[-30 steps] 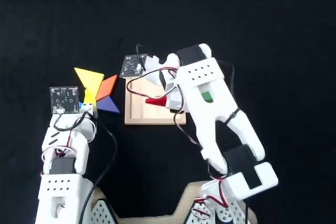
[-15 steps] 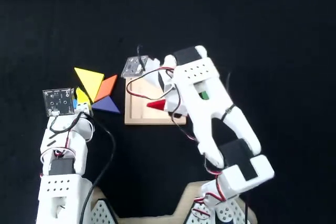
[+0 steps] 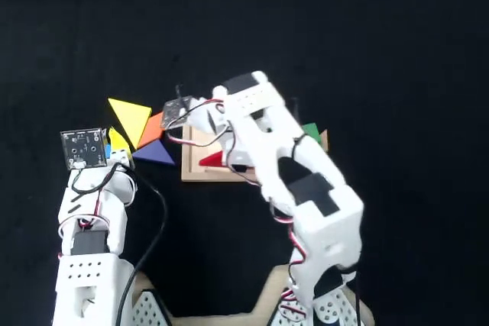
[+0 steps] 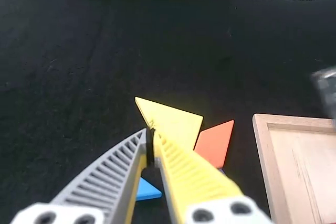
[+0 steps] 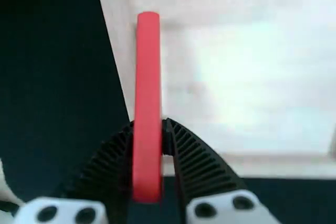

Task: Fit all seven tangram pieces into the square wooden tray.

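White arms rise from the lower edge of the high view onto a black desk (image 3: 397, 66). At lower left, the left gripper (image 4: 150, 139) sits at the near end of a cluster of loose pieces. Its grey and yellow fingers (image 4: 181, 169) are pressed together at the tips with nothing between them. Under it lies a light blue piece (image 4: 148, 190), mostly covered by the fingers. Just past the tips is a yellow triangle (image 4: 173, 120), and an orange piece (image 4: 215, 142) lies between that triangle and the wooden tray (image 4: 262, 150). In the high view a dark blue triangle (image 3: 157, 153) lies just below the orange piece, near the tray's left wall.

The right arm (image 3: 306, 188) crosses the middle of the high view and covers most of the tray, leaving its left and lower rim visible. The right gripper (image 5: 148, 128) is clamped on a red piece (image 5: 148, 72), held on edge over the tray floor just inside one wall. I cannot tell whether the piece touches the wood.

Right of centre, a green piece (image 3: 311, 132) shows past the arm, its outline cut off by the arm. A tan scrap touching it is too small to name. The arm hides much of the tray floor in the high view.

Beyond the desk's far edge are dark furniture and a strip of pale wall, cropped by the frame.
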You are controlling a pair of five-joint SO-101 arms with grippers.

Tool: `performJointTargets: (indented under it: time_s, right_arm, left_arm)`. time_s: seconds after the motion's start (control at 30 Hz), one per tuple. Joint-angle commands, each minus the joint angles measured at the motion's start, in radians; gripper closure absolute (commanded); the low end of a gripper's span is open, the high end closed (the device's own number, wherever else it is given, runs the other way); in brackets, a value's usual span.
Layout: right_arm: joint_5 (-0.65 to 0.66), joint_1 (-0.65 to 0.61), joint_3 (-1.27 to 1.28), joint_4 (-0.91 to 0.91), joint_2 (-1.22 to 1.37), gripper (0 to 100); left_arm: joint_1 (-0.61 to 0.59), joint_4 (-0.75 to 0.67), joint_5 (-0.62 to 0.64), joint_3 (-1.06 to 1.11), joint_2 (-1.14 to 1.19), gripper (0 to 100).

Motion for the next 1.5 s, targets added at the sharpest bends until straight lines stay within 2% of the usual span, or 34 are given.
performJointTargets:
  time_s: [0.0,0.4,0.53,0.6,0.8,1.1,1.47]
  right_arm:
    - [0.012,-0.037,-0.087,-0.005,0.022,98.7]
    - [0.012,-0.037,-0.139,0.035,0.104,97.3]
    - [0.011,-0.052,-0.148,0.075,0.097,82.0]
    - [0.011,-0.054,-0.153,0.075,0.097,77.5]
    - [0.014,-0.054,-0.197,0.107,0.097,81.6]
    - [0.015,-0.051,-0.389,0.227,0.102,81.7]
    - [0.014,0.031,-0.504,0.124,0.105,81.9]
  left_arm:
    - [0.013,-0.020,0.006,-0.005,-0.012,97]
    - [0.013,-0.020,0.006,-0.007,-0.012,97]
    - [0.015,-0.020,0.006,-0.007,-0.012,97]
    - [0.015,-0.020,0.006,-0.007,-0.012,97]
    - [0.015,-0.020,0.006,-0.007,-0.012,97]
    - [0.015,-0.020,0.006,-0.007,-0.012,96]
    - [0.015,-0.020,0.006,-0.007,-0.012,96]
